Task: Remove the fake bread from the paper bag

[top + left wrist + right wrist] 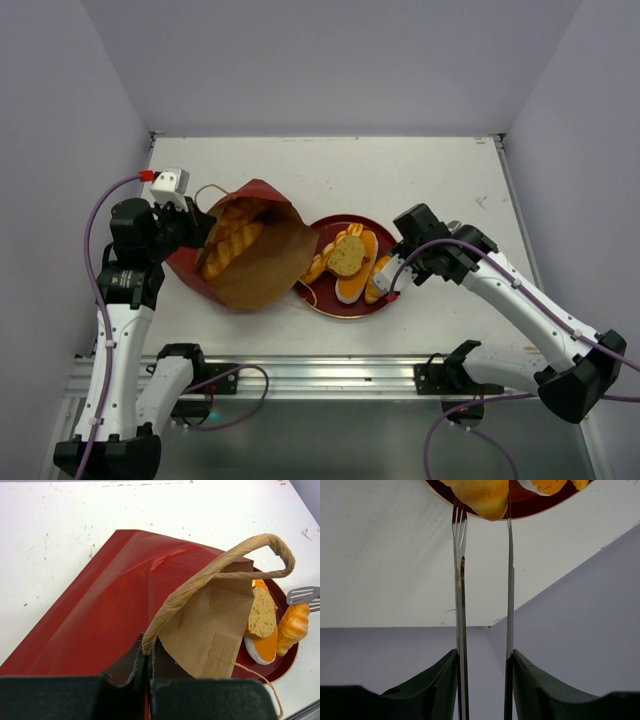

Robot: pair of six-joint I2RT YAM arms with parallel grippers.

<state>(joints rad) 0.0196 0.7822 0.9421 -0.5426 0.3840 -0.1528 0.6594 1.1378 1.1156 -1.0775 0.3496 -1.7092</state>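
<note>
**Q:** What are the grippers doing?

**A:** The left gripper (148, 652) is clamped on the tan cord handle (225, 562) of the paper bag (100, 615). The bag lies on its side on the white tabletop (400, 170), dark red outside and brown kraft inside. The right gripper (483, 510) has 2 thin, fork-like metal fingers (458, 555). It appears part open over a golden roll (480, 495) at the rim of a round dark-red plate (532, 507).

**Q:** Where is the fake bread (347, 257)?

**A:** It is split between 2 places. A round tan slice (262, 611), an orange slab (267, 647) and the roll are on the plate, just beside the bag's mouth. 2 long ridged loaves (232, 245) lie inside the bag.

**Q:** What could go wrong?

**A:** In my judgement, 3 things.
- The bag's mouth is held by 1 thin cord. A hard pull could tear it or let it slip, and the kraft wall would sag over the loaves.
- The roll sits at the plate's edge, so a nudge there might send it onto the tabletop.
- The bag's other cord (260, 677) trails toward the plate and could snag a finger reaching in.

**Q:** Do the views differ?

**A:** Yes. Only the top view shows the loaves in the bag. The left wrist view sees the bag's outside, a kraft flap and the bread on the plate. Only the right wrist view shows the fingers on either side of the roll.
</note>
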